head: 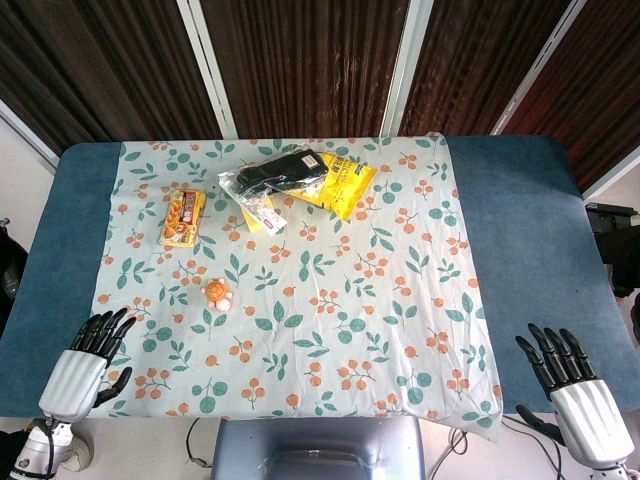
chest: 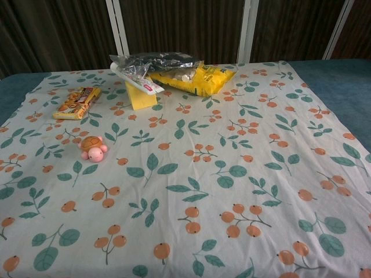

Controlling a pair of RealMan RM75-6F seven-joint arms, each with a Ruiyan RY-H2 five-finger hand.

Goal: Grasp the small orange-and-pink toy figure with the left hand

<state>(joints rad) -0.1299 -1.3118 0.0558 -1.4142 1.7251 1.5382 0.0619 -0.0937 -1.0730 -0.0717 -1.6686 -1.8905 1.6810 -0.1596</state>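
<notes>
My left hand (head: 85,362) hung at the near left corner of the table, fingers stretched forward and slightly apart, holding nothing; its fingertips reached just over the edge of the leaf-and-berry tablecloth (head: 350,300). The chest view did not show it at all. My right hand (head: 575,385) sat at the near right corner, over the bare blue table (head: 520,210) just beside the cloth's edge, fingers likewise spread and empty.

The small orange-and-pink toy figure (head: 219,293) lay on the cloth ahead of my left hand and to its right, well apart from the fingers. In the chest view the toy (chest: 93,147) looked like a little turtle, orange shell up and pink head toward the near right, standing alone on the print.

Farther back on the left side lay an orange snack box (head: 182,217), flat on the cloth, its long side running away from me. Toward the middle of the far edge a clear bag with dark contents (head: 280,177) rested partly over a yellow snack bag (head: 345,185), and a small yellow block (chest: 141,97) stood under the clear bag's near end. Behind the table hung dark brown curtains (head: 300,60) with pale vertical frames between them.
</notes>
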